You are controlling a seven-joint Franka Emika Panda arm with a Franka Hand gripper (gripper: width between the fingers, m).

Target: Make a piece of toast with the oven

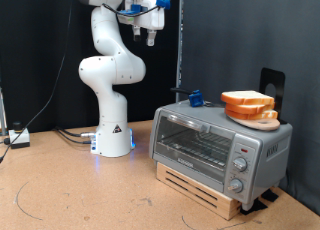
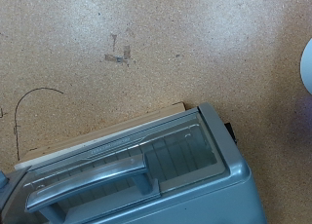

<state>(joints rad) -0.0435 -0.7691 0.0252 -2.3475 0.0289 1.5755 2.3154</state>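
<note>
- The boxy silver countertop toaster oven [image 1: 220,145] sits on a slatted wooden base [image 1: 205,185] on the brown board table [image 1: 70,190], at the exterior view's right.
- On its roof – a round pinkish-beige plate [image 1: 252,114] carrying the squarish slices of pale bread [image 1: 248,99].
- The white robot arm [image 1: 112,70] stands behind, to the exterior view's left – its two-finger gripper [image 1: 149,32] high above the table.

Counted objects on the workbench

One oven [image 1: 218,142] is seen, with one bar handle [image 2: 86,179] and two knobs [image 1: 239,166]; one pinkish-beige plate [image 1: 251,112] is counted, one robot arm [image 1: 112,75], and two bread slices [image 1: 246,97] are stacked.
</note>
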